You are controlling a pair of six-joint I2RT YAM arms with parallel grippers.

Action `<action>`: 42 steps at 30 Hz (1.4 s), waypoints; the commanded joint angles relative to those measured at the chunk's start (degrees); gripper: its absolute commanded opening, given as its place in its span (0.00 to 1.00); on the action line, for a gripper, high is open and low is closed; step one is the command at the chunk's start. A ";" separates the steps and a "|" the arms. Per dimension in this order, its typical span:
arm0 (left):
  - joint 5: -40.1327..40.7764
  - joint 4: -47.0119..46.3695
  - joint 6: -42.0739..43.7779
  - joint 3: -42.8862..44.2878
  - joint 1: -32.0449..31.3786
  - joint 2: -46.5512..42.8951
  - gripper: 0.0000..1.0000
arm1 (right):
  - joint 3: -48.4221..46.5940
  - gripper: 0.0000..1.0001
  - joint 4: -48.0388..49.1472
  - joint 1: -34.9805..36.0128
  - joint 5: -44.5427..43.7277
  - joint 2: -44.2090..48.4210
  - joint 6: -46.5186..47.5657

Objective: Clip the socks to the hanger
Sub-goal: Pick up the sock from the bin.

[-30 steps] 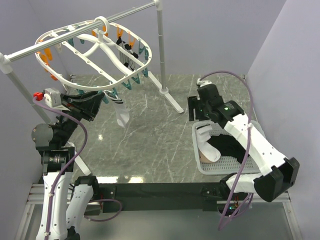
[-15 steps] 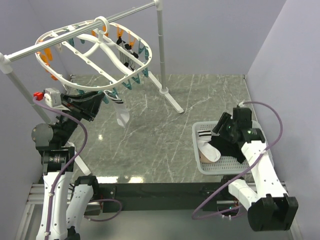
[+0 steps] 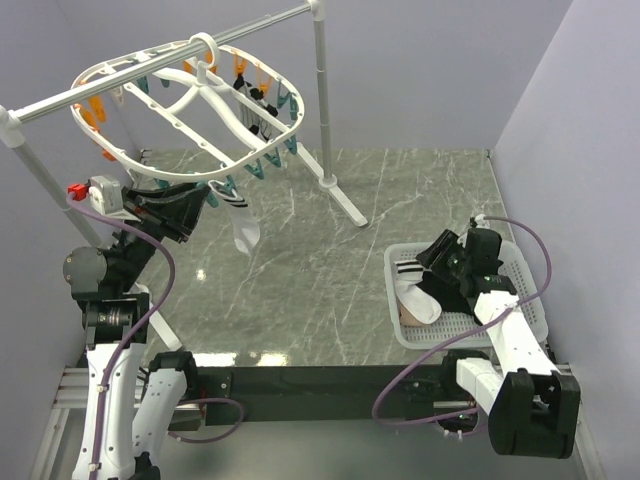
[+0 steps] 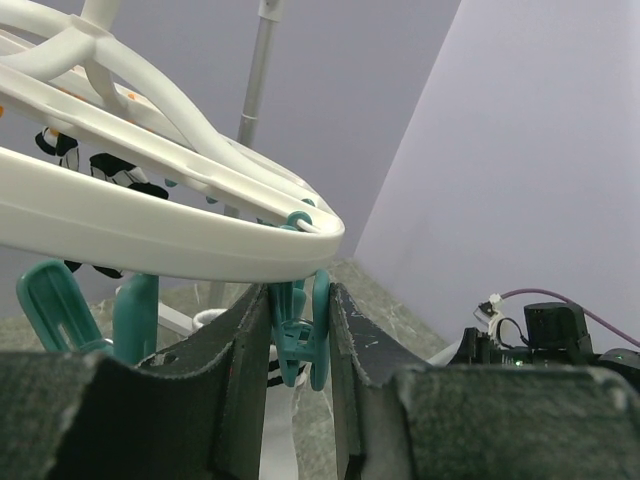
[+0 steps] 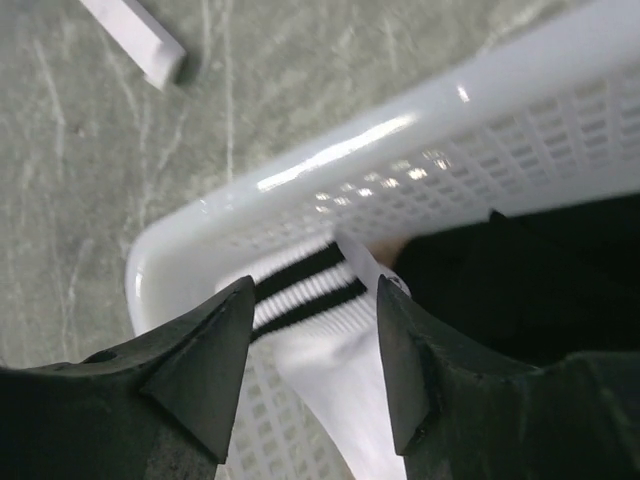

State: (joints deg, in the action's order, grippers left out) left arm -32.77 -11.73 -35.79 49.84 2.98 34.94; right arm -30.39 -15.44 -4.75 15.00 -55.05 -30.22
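Just below the spread right hand [image 5: 313, 292] lies a striped white sock [image 5: 335, 360]; the left hand [image 4: 297, 305] clamps a teal clip [image 4: 299, 350].

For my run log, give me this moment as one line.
left gripper: shut on teal clip | right gripper: open above striped sock in basket

The left arm [image 3: 100, 400] and right arm [image 3: 510, 335] are wearing white shells over black joints. Purple cables [image 3: 377, 405] are trailing from both (red tab [image 3: 73, 190] on the left).
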 commanded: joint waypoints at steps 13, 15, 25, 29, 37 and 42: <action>0.96 -3.30 -0.16 0.43 0.71 0.92 0.30 | 2.18 0.58 8.77 -0.61 3.45 -6.03 -0.37; 0.96 -3.39 -0.16 0.43 0.71 0.92 0.30 | 2.35 0.58 8.32 -0.61 3.80 -6.21 -0.28; 0.96 -3.30 -0.07 0.60 0.79 1.01 0.30 | 4.11 0.47 11.23 -0.61 7.41 -7.27 -1.86; 0.78 -3.30 -0.07 0.60 0.71 1.01 0.30 | 3.06 0.09 9.91 -0.61 8.46 -5.95 -2.04; 0.43 -3.74 -0.42 0.52 0.71 1.18 0.30 | -1.51 0.00 3.41 -0.61 11.28 3.71 -3.97; 0.17 -4.18 -0.68 0.60 0.71 1.01 0.30 | -6.25 0.00 -1.61 -0.52 10.92 7.23 -4.94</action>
State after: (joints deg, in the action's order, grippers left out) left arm -33.67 -12.69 -36.69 49.84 2.98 35.70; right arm -32.51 -14.20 -5.08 25.04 -49.80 -34.22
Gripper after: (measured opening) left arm 0.300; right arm 0.022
